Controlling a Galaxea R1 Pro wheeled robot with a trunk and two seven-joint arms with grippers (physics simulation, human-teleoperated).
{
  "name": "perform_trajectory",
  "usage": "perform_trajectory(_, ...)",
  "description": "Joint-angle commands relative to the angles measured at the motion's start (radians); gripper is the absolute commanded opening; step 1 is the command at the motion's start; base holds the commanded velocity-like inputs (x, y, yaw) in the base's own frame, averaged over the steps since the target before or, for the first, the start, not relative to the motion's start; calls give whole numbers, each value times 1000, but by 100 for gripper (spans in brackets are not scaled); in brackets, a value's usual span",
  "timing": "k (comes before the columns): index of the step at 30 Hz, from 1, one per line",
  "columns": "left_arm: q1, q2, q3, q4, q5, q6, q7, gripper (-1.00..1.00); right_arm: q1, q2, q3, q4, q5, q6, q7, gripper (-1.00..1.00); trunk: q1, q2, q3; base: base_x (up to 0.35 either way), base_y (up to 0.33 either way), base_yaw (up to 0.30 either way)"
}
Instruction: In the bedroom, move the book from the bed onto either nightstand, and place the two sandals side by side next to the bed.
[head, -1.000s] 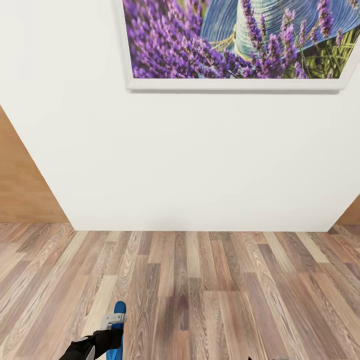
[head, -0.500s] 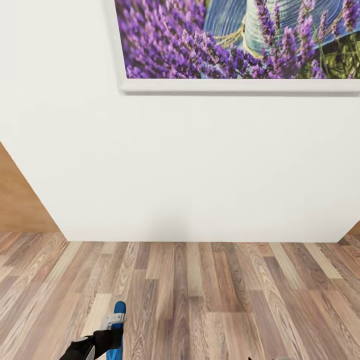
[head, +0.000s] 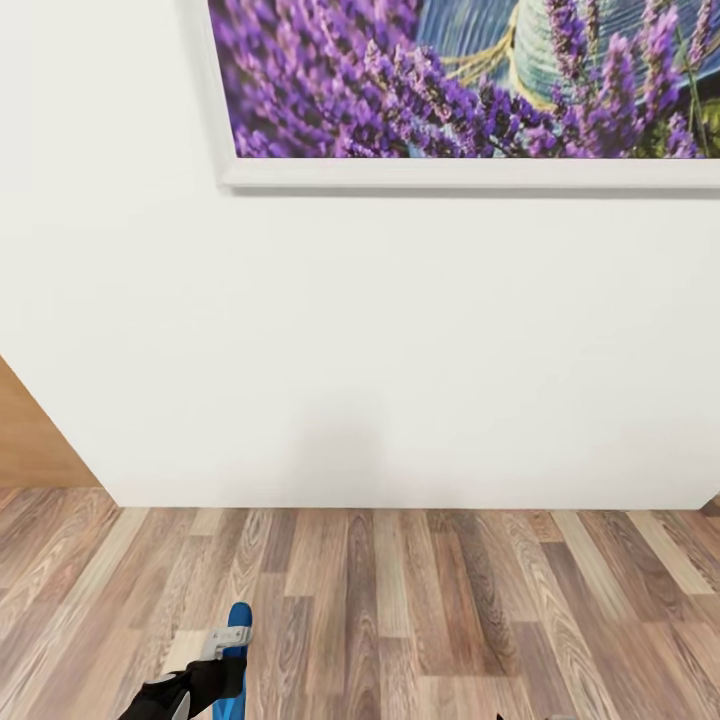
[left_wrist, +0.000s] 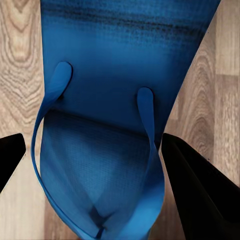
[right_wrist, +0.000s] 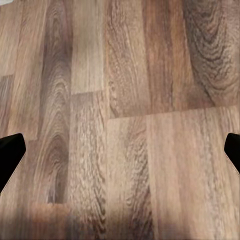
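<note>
Now, low at the left of the head view, the left gripper (head: 228, 655) has 1 blue sandal (head: 233, 660) in its grasp, heel end poking up past the fingers. From the left wrist the sandal (left_wrist: 112, 150) fills the space between the 2 dark fingers (left_wrist: 200, 195), straps and sole pinned, hanging over the wood-plank floor (head: 450, 610). Moving right: a white wall (head: 400, 340) dead ahead, a framed lavender picture (head: 470, 90) high on it, no bed or nightstand here. Further right, the right gripper (right_wrist: 120, 150) looks straight down at bare planks; its fingertips (right_wrist: 10, 152) sit wide apart at the frame's sides, holding nothing.

Looks like a carry leg, heading for the bedside. Best play, I'd say: keep the squeeze firm on that thin sole, hold it level and clear of the floor, turn the base away from this wall, and set it down flat beside its twin, toes matched.
</note>
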Motion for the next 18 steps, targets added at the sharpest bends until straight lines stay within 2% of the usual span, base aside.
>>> perform_trajectory(1,0,-1,8,-2,-10,5,-8,-100,-1,0,-4,4,-7,-2,10,100,0,0,-1,316,0,0)
perform_trajectory(10,0,-1,8,-2,-10,5,-8,-100,-1,0,-4,4,-7,-2,10,100,0,0,-1,301,0,8)
perform_trajectory(18,0,-1,8,-2,-10,5,-8,-100,-1,0,-4,3,-7,-2,10,100,0,0,-3,28,0,236)
